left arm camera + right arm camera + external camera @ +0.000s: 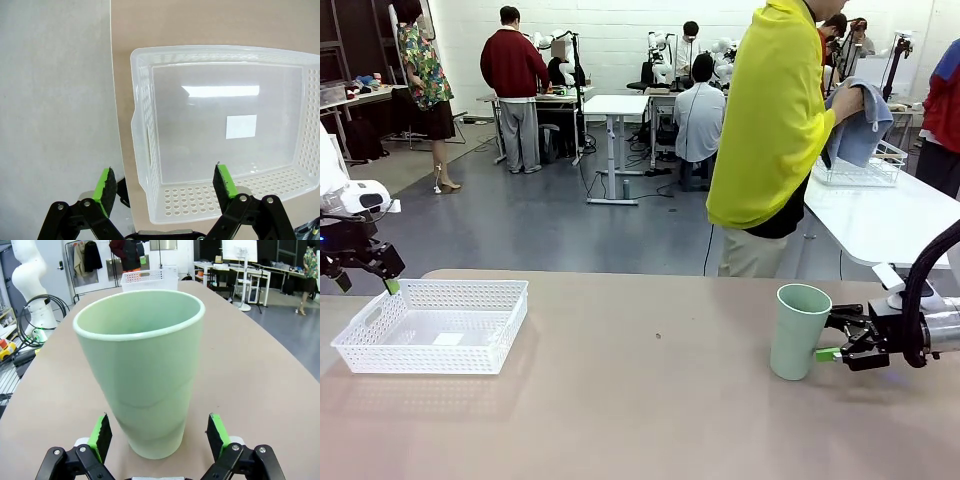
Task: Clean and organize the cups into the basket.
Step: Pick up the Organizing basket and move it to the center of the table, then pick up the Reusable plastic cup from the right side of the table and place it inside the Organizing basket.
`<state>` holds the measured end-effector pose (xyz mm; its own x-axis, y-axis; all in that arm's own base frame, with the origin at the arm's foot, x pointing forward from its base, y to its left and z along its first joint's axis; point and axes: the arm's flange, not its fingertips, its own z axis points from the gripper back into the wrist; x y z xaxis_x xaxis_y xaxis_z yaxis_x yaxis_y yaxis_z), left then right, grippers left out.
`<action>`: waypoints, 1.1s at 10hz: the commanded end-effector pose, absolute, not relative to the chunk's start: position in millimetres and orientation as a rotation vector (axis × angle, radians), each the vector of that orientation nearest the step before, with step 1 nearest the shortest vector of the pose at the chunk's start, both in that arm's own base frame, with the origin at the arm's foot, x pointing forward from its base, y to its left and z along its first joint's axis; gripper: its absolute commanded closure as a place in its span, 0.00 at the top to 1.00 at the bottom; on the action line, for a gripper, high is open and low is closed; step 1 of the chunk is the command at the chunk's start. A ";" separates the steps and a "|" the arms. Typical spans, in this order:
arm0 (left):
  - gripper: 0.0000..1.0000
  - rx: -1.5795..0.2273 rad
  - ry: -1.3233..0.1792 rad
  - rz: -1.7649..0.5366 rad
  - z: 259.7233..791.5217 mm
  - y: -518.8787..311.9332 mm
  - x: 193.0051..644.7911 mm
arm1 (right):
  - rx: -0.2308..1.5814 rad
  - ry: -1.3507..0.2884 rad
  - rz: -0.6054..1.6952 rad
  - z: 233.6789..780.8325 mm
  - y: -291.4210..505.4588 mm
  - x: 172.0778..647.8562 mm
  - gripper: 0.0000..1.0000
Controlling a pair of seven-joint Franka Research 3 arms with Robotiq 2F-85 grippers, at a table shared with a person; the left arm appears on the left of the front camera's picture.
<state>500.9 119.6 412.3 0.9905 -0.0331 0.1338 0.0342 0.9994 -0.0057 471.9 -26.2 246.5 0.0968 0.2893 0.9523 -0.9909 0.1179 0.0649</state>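
Mint cup (800, 330) stands upright, mouth up, on the table (640, 420) at the lower right of the front frame. My right gripper (830, 336) sits low at its foot with jaws wide, a pad on either side and a gap showing at each. At the lower left, well apart, is the basket (420, 355). My left gripper (163, 186) hangs spread wide over one corner. At the upper right, a person holds a blue cloth (860, 125).
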 end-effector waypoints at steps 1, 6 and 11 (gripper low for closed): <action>1.00 0.013 -0.132 -0.048 403.8 122.2 512.3 | 0.938 -0.957 1.206 240.1 -14.2 483.2 1.00; 1.00 0.024 -0.068 -0.024 384.6 128.6 532.1 | 0.978 -0.933 1.198 232.9 7.5 493.7 1.00; 1.00 -0.002 -0.028 -0.033 375.3 131.7 539.3 | 1.017 -0.917 1.205 233.6 26.1 494.5 1.00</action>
